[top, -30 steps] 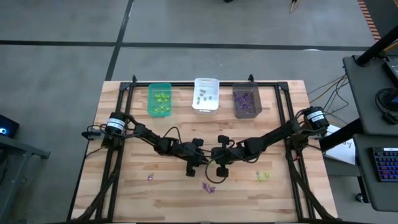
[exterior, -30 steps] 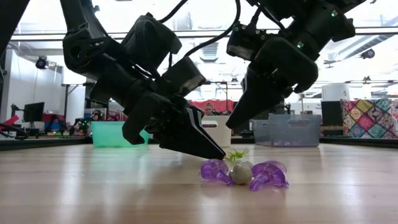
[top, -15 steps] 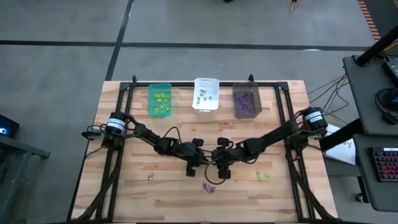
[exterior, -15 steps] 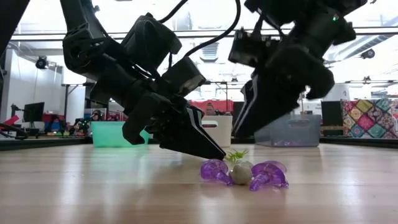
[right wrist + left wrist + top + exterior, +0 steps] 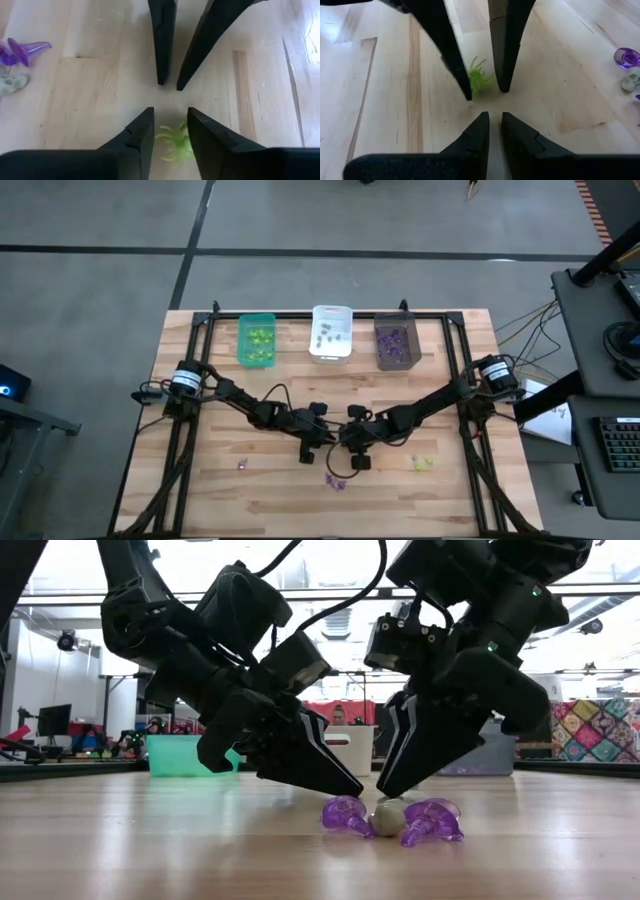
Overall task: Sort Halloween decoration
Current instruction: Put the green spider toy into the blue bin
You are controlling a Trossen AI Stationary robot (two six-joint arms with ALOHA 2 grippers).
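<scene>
**Right gripper straddles a green spider at mid-table**

At the centre of the pale wooden slatted table (image 5: 200, 490), the two dark grippers meet nose to nose. The right gripper (image 5: 170, 125) has its fingers parted, one on each side of a small yellow-green spiky plastic spider (image 5: 175, 142), which lies on the wood between and just under the tips; the right wrist view shows a gap on both sides, so nothing is pinched yet. The left gripper (image 5: 494, 124) points at the same spot from the opposite side, fingers nearly pressed together and empty, its tips just short of the spider.

The spider sits directly below the right gripper, so that arm looks the one to take it; judging by the layout, a straight closing of its fingers should do.

Just beside it, toward the table's front edge, lies a cluster: two purple translucent trinkets (image 5: 345, 815) touching a greyish rounded one (image 5: 388, 820). Another yellow-green piece (image 5: 423, 464) lies well apart, and a green rectangular bin (image 5: 257, 340) waits at the far edge.
</scene>
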